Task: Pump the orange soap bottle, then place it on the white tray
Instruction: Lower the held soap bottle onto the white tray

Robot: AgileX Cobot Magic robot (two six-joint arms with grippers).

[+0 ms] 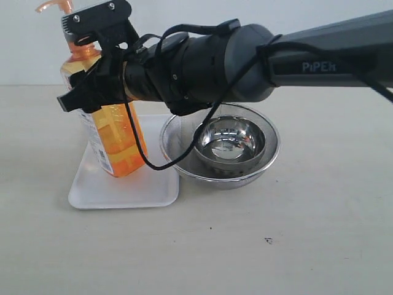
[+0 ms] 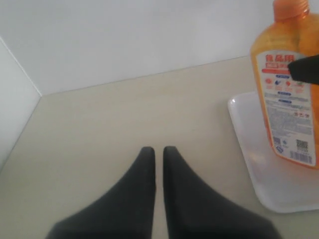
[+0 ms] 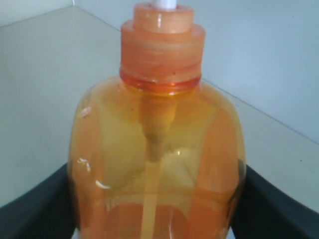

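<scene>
Orange bottle [image 1: 113,138], top leaning left, is clamped in the right tool [image 1: 87,97], its base seemingly touching the tray [image 1: 92,190]; the left tool [image 2: 158,164] is closed, empty, farther left.

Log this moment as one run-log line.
right gripper: shut on orange soap bottle | bottle: tilted, base over white tray | left gripper: shut, empty

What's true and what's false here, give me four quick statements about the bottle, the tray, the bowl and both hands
1. The right hand grips the orange soap bottle. True.
2. The left hand also holds the bottle. False: it is shut on nothing, apart from the bottle.
3. The bottle is tilted over the white tray. True.
4. The steel mesh bowl sits on the tray. False: it stands on the table beside it.
</scene>
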